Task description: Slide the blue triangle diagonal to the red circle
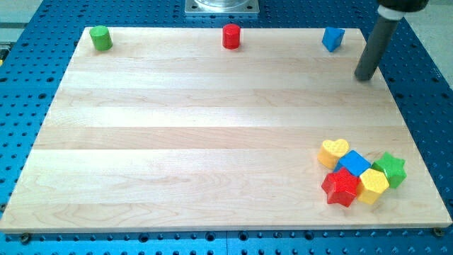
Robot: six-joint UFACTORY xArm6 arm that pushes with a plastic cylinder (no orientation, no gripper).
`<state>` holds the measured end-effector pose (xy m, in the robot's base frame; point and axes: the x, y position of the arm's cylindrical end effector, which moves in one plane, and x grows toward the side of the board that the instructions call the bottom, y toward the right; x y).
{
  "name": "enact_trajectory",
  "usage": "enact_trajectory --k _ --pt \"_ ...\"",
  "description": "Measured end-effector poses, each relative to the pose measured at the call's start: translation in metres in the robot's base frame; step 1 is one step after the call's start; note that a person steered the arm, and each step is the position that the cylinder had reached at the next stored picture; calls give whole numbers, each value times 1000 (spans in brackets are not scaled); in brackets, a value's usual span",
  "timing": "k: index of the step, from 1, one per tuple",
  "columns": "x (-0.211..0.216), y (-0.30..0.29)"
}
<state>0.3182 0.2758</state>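
The blue triangle [333, 38] stands near the board's top edge at the view's upper right. The red circle [231, 36] stands at the top edge near the middle, well to the left of the triangle. My tip [365, 76] rests on the board's right part, a little below and to the right of the blue triangle, apart from it. The dark rod slants up to the view's top right.
A green circle [101, 38] stands at the top left corner. A cluster sits at the lower right: yellow heart [333, 151], blue cube [354, 163], green star [390, 169], red star [341, 187], yellow hexagon [373, 185]. The wooden board [212, 134] lies on a blue perforated table.
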Motion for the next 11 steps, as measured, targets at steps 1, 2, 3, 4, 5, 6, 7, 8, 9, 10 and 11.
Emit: enact_trajectory --k 1,2,3,4,5,6,7,8,9,10,11 --pt "-70 30" --pt "-124 9" --pt "-90 -32" --pt "-47 -64" --pt "-89 -28" --pt "-73 -64" --pt "-22 -78" --pt "-22 -89" --pt "-59 -82" --pt "-86 -88" --pt "-65 -106"
